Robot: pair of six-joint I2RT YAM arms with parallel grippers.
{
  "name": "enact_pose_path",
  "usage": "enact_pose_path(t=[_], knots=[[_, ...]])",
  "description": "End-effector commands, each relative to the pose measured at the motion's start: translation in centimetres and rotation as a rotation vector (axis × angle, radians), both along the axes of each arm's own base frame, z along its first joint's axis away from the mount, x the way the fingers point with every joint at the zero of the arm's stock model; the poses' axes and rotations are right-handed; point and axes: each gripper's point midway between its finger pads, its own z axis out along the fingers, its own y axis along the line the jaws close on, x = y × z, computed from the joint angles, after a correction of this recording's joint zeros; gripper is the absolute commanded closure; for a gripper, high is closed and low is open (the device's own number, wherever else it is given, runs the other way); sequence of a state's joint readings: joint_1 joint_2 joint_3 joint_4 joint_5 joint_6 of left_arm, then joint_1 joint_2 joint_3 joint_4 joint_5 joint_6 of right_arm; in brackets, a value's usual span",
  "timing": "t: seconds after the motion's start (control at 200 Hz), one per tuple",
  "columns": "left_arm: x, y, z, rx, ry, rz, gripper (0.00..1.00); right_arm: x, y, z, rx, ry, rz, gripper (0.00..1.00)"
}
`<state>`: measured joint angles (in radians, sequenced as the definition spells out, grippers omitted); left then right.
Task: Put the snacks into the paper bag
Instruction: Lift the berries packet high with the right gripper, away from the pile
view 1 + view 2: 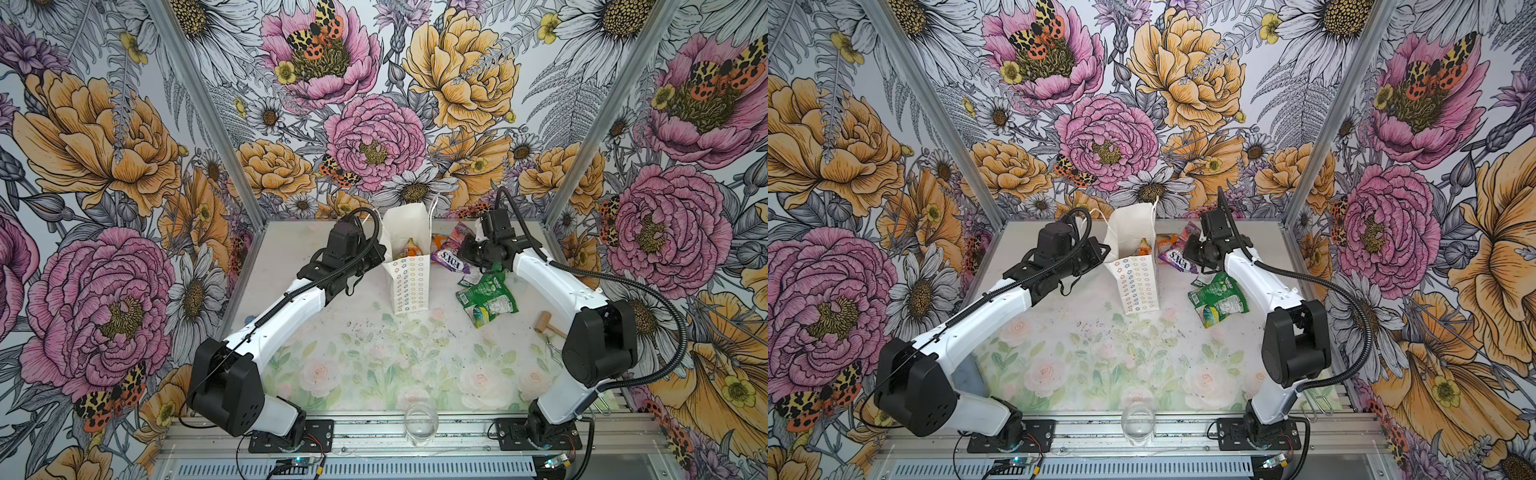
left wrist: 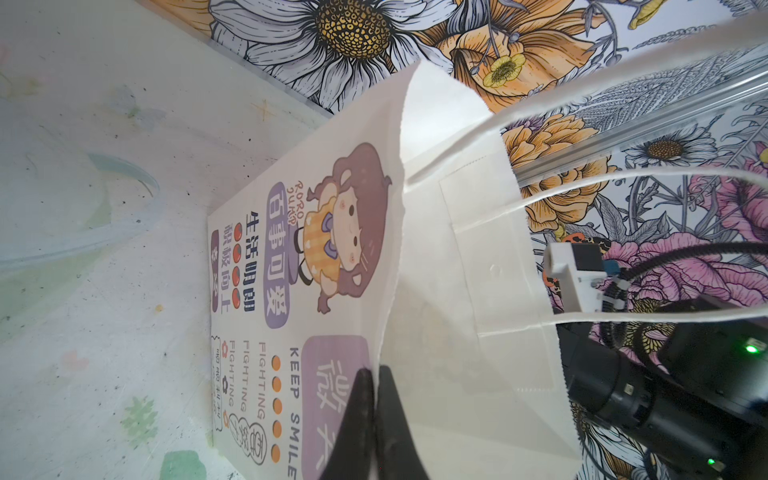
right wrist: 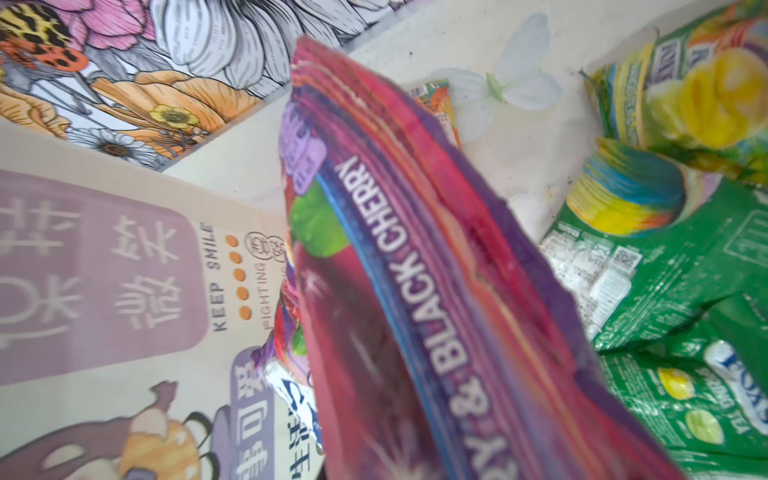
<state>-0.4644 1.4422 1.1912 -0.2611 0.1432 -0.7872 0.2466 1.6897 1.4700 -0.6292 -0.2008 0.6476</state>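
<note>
Packet transfer in hand. Left gripper (image 2: pixel 374 374) is seen with jaws pressed together on the rim wall of the paper bag (image 2: pixel 457 249), so the mouth is pulled open on that side. Right gripper (image 1: pixel 467 251) is judged clamped on the purple packet (image 3: pixel 415 291). Its fingers are hidden behind the foil in the wrist view, but the packet is carried off the table, just ahead of the jaws. Bag mouth lies just beyond the packet's free end, between the two sets of jaws. One orange packet (image 1: pixel 409 249) is seen inside it. Green packets (image 1: pixel 486 299) lie on the table below and behind the right jaws.

For a clean drop, the packet should be raised above the rim, carried over the middle of the mouth, tipped narrow end down, and only then released. The left grip should be held firm so the bag is not toppled. The cord handles should be avoided. The foil is limp and glossy, so snagging on the rim is judged the likely fault.
</note>
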Motion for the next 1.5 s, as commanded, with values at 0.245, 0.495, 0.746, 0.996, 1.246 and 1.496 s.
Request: enact_pose_path(t=[0.245,0.495,0.746,0.996,1.246,1.496], knots=[[0.1,-0.1,2.0,-0.029,-0.037,-0.007,0.96,0.5,-1.2,11.8,-0.045,-0.281,0.120,1.00],[0.3,-0.1,1.9,-0.028,-0.034,-0.013,0.96,0.1,-2.3,16.9,-0.117,-0.395,0.120,1.00],[0.3,-0.3,2.0,-0.029,-0.036,-0.018,0.96,-1.3,-3.0,21.9,-0.167,-0.524,0.129,1.00],[0.3,-0.4,2.0,-0.031,-0.035,-0.020,0.96,-2.7,-3.5,25.6,-0.178,-0.618,0.114,1.00],[0.3,-0.6,2.3,-0.032,-0.041,-0.024,0.96,-3.6,-2.6,30.3,-0.111,-0.723,0.132,1.00],[0.4,-0.8,2.1,-0.030,-0.037,-0.027,0.96,-4.1,-0.1,34.3,0.002,-0.803,0.182,1.00]])
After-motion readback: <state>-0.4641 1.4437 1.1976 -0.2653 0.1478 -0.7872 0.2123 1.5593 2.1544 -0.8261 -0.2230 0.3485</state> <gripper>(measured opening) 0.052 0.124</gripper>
